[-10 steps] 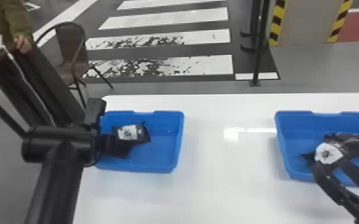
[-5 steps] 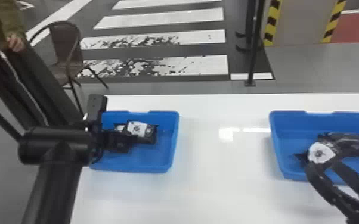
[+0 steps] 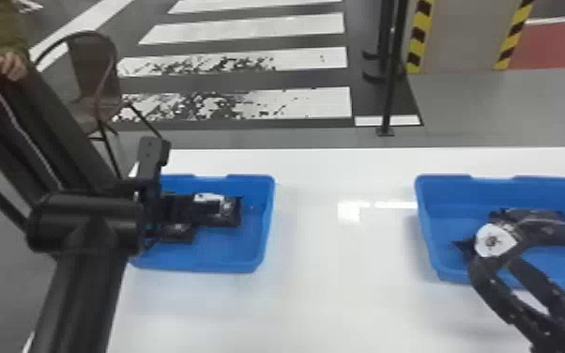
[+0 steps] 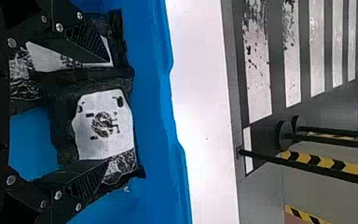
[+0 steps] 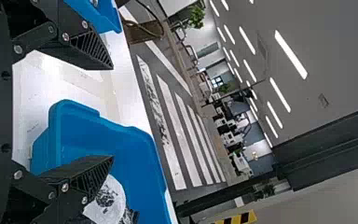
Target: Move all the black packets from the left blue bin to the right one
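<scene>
Some black packets (image 4: 103,123) hide partly behind left claw (image 3: 183,209) and right claw (image 3: 497,264), both wide.

Head view: forward and down over table (image 3: 342,300), left bin (image 3: 232,251) and right bin (image 3: 429,225). Left wrist view: sideways, close over left bin. Right wrist view: sideways, near right bin, facing outward to ceiling (image 5: 335,51). Crosswalk (image 3: 305,104): common to all three.
</scene>
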